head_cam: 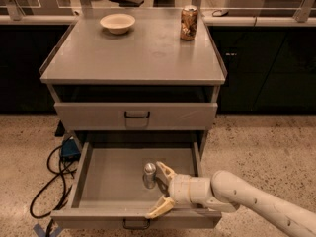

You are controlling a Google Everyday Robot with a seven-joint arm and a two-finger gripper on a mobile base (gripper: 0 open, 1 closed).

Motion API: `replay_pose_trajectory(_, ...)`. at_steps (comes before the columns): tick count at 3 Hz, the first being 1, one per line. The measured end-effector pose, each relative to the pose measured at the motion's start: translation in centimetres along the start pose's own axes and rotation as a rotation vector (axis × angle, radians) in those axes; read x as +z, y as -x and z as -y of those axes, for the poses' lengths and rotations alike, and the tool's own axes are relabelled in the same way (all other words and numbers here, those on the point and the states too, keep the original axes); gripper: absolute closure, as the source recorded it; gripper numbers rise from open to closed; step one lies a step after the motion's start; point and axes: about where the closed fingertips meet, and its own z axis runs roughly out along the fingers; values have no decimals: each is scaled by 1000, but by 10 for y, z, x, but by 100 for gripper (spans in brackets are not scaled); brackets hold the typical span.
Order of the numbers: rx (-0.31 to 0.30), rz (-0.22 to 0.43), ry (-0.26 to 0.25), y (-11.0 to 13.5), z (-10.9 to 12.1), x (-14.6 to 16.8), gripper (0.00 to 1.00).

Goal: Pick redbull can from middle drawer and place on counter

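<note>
The redbull can point(149, 175) is a slim silver can standing upright on the floor of the open middle drawer point(111, 179), right of centre. My gripper point(159, 190) reaches in from the lower right on a white arm, its cream fingers point(165, 172) spread open. The upper finger lies just right of the can, the lower finger point(159, 209) sits over the drawer's front edge. The gripper holds nothing. The counter point(138, 53) is the flat grey top of the cabinet above.
A cream bowl point(117, 22) and a brown-orange can point(188, 22) stand at the back of the counter. A shut drawer point(136, 115) sits above the open one. A blue box point(70, 148) and black cables point(52, 181) lie on the floor at the left.
</note>
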Motion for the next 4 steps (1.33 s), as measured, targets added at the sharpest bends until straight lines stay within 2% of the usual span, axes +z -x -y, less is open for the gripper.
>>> replay_pose_trajectory(1, 0, -1, 0, 0, 0, 0, 0)
replay_pose_trajectory(2, -27, 6, -9, 2, 12, 27, 0)
replay_pose_trajectory(3, -33, 15, -66, 4, 36, 60, 0)
replay_pose_trajectory(4, -33, 9, -82, 3, 40, 61, 0)
